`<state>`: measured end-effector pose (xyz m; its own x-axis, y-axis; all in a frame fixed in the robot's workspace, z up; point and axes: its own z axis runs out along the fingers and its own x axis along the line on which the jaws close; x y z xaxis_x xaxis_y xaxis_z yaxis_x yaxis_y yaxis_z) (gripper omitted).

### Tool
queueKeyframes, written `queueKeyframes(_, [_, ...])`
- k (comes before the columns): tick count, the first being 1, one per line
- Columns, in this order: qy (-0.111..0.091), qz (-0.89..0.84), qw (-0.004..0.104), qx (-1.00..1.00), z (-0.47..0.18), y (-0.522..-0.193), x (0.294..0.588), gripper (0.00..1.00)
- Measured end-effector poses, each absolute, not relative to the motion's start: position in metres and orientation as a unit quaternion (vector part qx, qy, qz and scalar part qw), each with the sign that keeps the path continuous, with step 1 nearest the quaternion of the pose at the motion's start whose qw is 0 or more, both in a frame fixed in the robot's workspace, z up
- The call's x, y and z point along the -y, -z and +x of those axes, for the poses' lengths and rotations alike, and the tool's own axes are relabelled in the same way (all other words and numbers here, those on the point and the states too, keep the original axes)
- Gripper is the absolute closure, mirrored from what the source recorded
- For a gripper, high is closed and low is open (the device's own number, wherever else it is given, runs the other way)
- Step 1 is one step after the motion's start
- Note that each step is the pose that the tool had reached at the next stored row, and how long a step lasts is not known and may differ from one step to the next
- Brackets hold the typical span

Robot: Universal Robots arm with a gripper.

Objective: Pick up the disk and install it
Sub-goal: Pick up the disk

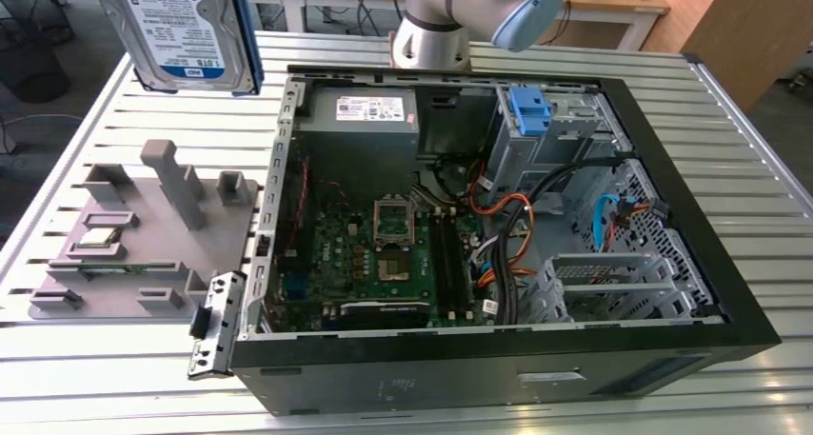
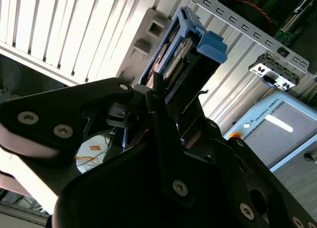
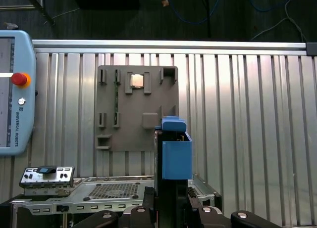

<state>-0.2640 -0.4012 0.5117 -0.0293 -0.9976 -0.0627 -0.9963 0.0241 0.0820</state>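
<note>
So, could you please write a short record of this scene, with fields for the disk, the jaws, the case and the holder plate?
disk: in its blue carrier, held in the air outside the case, not yet installed
jaws: shut on the disk
case: open, lying on the table, motherboard exposed
blue bracket: inside the case, by its far wall
holder plate: grey, on the table at the exterior view's left of the case

The disk (image 1: 178, 35) was bare metal in glossy blue plastic; the surface (image 1: 114, 378) was ribbed, shiny metal
</note>
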Motion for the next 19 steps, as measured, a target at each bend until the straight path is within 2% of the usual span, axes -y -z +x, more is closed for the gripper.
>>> queueKeyframes(19, [0.053,0.697,0.008,0.716,-0.231,-0.511,0.401,0.65])
